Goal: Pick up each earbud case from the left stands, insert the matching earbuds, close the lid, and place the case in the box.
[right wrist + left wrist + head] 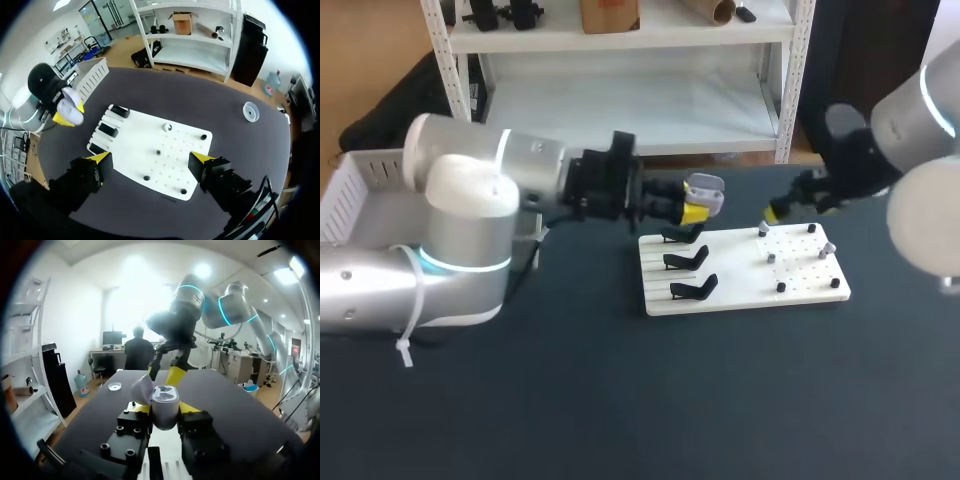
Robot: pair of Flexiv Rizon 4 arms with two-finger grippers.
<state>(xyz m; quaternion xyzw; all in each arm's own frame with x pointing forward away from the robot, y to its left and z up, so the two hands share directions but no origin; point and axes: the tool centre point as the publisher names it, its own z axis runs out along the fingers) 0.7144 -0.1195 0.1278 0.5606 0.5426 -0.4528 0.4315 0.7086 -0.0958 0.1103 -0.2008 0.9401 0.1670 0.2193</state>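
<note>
My left gripper [694,207] is shut on a pale grey earbud case [706,191] and holds it in the air above the far left corner of the white board [740,290]. The case [165,405] sits between the yellow fingertips with its lid [142,390] swung open. Three black stands [686,260] on the board's left side are bare. Small earbuds [771,257] sit on pegs on the board's right half. My right gripper [778,211] hangs open above the board's far right part; in its own view the gripper [150,159] spans the board [130,150] with nothing between the fingers.
A white slatted box [358,188] stands at the table's left edge behind my left arm. A small clear dish [250,111] lies on the dark table past the board. The table in front of the board is bare dark cloth.
</note>
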